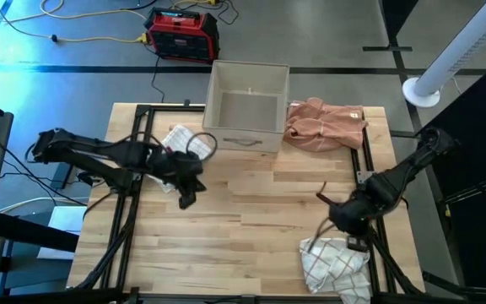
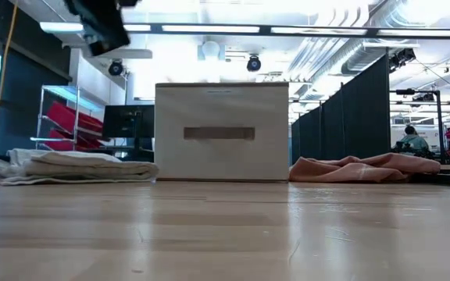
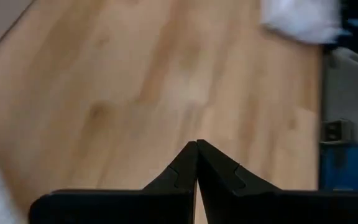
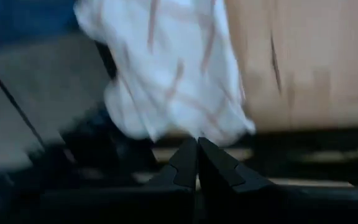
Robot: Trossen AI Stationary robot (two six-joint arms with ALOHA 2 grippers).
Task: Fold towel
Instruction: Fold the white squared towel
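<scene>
Wood-grain table (image 1: 251,219) bears crumpled checked towel (image 1: 334,263) by closed right hand (image 1: 354,243).

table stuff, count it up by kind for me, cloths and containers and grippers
White cloths: 2, the folded towel left of the box and the checked towel at the near right edge
Pink cloths: 1, the crumpled pink towel
Boxes: 1, the beige box
Grippers: 2, left gripper and right gripper, both shut
Total: 6
</scene>
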